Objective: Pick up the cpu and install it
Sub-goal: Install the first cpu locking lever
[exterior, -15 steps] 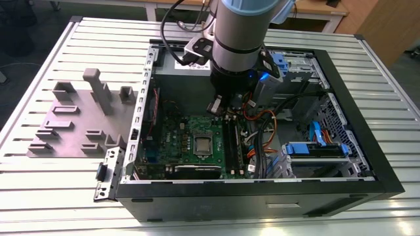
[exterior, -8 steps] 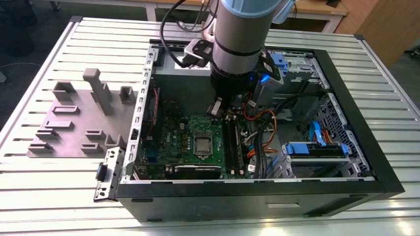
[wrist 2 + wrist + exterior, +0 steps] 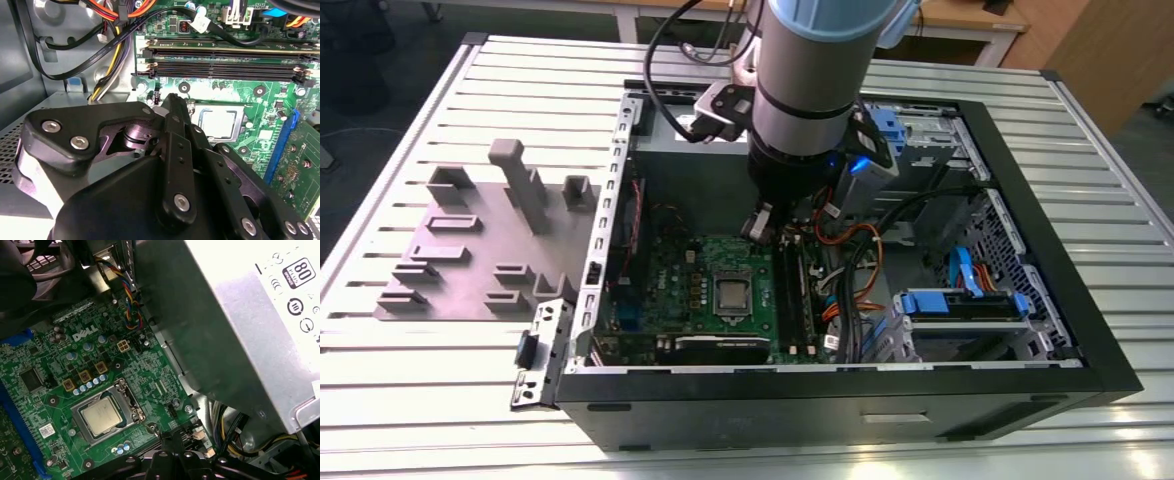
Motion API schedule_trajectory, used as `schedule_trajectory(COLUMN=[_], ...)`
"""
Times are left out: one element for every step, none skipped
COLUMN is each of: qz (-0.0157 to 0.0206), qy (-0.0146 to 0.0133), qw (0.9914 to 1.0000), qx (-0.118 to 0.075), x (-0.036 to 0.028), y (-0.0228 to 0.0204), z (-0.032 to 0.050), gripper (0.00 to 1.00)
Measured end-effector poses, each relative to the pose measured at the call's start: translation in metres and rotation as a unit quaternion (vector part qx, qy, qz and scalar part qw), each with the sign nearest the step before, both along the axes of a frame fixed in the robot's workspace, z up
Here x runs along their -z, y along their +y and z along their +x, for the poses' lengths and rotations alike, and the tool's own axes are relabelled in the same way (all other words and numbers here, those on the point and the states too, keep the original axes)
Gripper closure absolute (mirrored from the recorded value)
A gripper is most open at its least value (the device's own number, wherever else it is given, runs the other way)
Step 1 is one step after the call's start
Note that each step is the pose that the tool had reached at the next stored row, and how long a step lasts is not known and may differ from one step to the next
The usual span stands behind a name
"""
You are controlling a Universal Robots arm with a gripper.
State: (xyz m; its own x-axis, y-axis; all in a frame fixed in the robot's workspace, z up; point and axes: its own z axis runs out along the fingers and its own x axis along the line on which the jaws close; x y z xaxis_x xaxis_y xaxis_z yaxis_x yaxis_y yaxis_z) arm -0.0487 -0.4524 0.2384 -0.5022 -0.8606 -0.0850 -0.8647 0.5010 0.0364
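Observation:
The cpu (image 3: 732,293) lies flat in the socket of the green motherboard (image 3: 680,270) inside the open computer case. Its silvery top shows in both wrist views (image 3: 218,122) (image 3: 102,417), framed by the socket's metal bracket. My gripper (image 3: 761,222) hangs just above the board, a little beyond the socket toward the back of the case. Seen in the second wrist view, the black fingers (image 3: 173,107) are pressed together with nothing between them, their tip short of the cpu. The gripper is shut and holds nothing.
The case walls (image 3: 607,200) ring the board. Memory slots (image 3: 225,60) and cable bundles (image 3: 854,270) run beside the socket, and a grey power supply box (image 3: 240,315) looms close by. A grey fixture with plastic blocks (image 3: 480,240) stands on the slatted table at the exterior view's left.

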Motion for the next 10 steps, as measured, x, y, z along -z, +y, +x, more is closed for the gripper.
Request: schedule_trajectory(qz=[0.0000,0.0000,0.0000,0.0000,0.0000,0.0000,0.0000,0.0000,0.0000,0.0000], qy=[0.0000,0.0000,0.0000,0.0000,0.0000,0.0000,0.0000,0.0000,0.0000,0.0000], qw=[1.00000,1.00000,1.00000,1.00000,1.00000,1.00000,1.00000,1.00000,1.00000,1.00000], qx=[0.000,0.000,0.000,0.000,0.000,0.000,0.000,0.000,0.000,0.000], x=[0.0000,0.0000,0.0000,0.0000,0.0000,0.0000,0.0000,0.0000,0.0000,0.0000], y=[-0.0008,-0.0016,-0.0016,-0.0017,-0.0020,-0.0023,-0.0028,-0.0033,-0.0038,-0.0044], z=[0.0000,0.0000,0.0001,0.0000,0.0000,0.0000,0.0000,0.0000,0.0000,0.0000], gripper=[0.89,0.89,0.89,0.89,0.89,0.89,0.89,0.89,0.89,0.89])
